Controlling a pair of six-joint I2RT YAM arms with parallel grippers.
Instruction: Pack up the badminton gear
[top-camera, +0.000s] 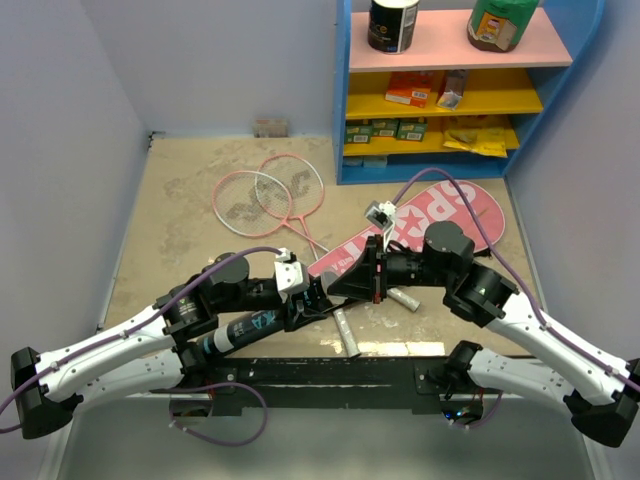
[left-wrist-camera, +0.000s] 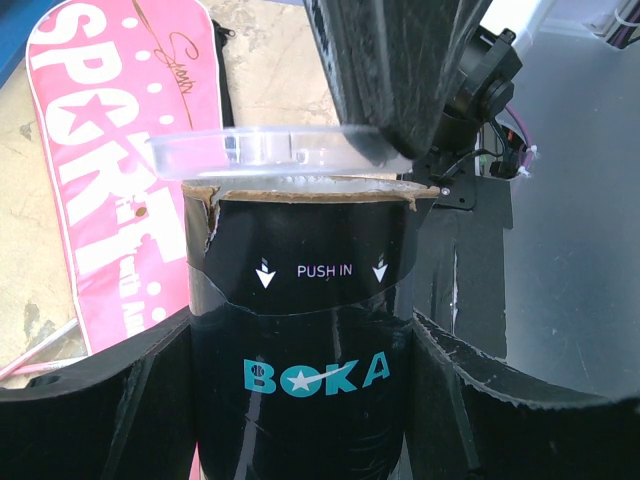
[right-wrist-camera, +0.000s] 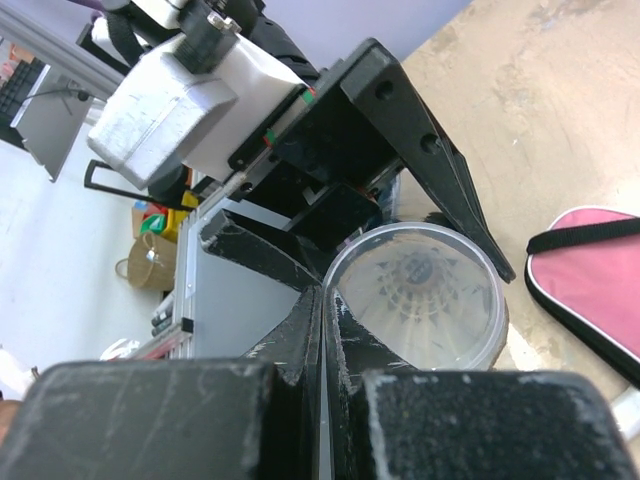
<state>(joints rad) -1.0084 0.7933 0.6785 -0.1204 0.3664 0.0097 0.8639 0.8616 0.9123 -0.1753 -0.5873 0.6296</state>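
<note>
Just short of the pink bag (top-camera: 440, 215), your left gripper (top-camera: 312, 300) is gripping the black shuttle tube (left-wrist-camera: 300, 300), jaws spread around it; your right gripper (right-wrist-camera: 322, 300), closed tight, is pinching the clear lid (left-wrist-camera: 265, 150) over the tube's open mouth.

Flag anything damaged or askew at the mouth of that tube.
On the black tube, the cardboard rim is ragged, with a tear down its left side in the left wrist view. The clear lid, pinched by the right gripper, sits off-centre, overhanging that side, not pushed in.
</note>
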